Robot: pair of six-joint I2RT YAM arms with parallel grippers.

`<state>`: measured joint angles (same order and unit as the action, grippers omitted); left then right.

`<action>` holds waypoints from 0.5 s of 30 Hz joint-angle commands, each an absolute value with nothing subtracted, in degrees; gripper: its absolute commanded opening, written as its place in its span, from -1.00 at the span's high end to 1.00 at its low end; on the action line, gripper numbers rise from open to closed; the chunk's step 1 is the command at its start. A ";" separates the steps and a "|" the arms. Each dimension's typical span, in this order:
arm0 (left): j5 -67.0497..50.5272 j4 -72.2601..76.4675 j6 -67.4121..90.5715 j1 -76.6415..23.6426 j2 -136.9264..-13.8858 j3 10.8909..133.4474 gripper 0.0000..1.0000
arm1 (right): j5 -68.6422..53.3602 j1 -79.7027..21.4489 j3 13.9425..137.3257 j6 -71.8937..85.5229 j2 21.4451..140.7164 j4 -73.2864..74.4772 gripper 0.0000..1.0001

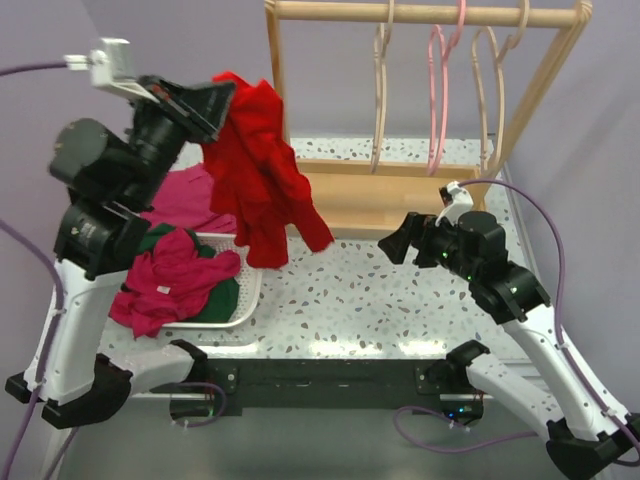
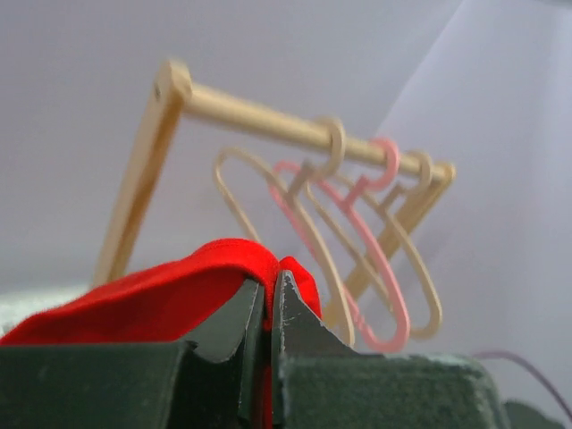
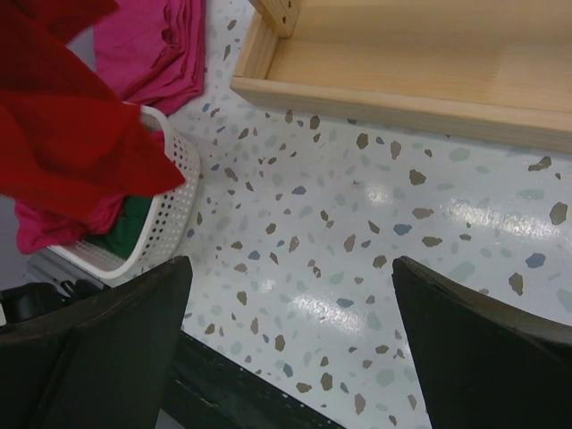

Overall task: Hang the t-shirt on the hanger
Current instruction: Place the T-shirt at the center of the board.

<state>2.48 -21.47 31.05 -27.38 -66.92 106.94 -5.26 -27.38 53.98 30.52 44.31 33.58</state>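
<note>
Red t-shirt [image 1: 258,180] hanging above tabletop [image 1: 340,290], top edge pinched in clenched left hand [image 1: 215,105], beside left post of rack [image 1: 430,12]. Right hand [image 1: 400,240] released, fingers wide, over open tabletop between basket [image 1: 250,290] and rack base. Wood hanger [image 1: 380,110] on rail, apart from shirt.

In the upper left of the frame the left hand [image 1: 215,105] pinches the red t-shirt [image 1: 262,175], which hangs crumpled beside the wooden rack [image 1: 273,45] and its left post. Mid-right, the right hand [image 1: 400,238] hovers over the speckled tabletop [image 1: 350,300].
</note>
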 commanded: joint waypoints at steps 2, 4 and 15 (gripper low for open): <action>3.34 -12.84 34.53 -38.05 -61.71 86.25 1.00 | -3.87 -27.51 55.81 30.14 43.33 35.33 -0.97; 2.64 -11.26 37.25 -40.41 -60.56 76.45 1.00 | -3.96 -27.51 54.67 30.32 43.16 35.59 -0.97; 6.59 -0.88 44.21 -57.12 -70.65 48.35 0.58 | -7.83 -27.60 41.32 32.34 38.77 33.40 -0.97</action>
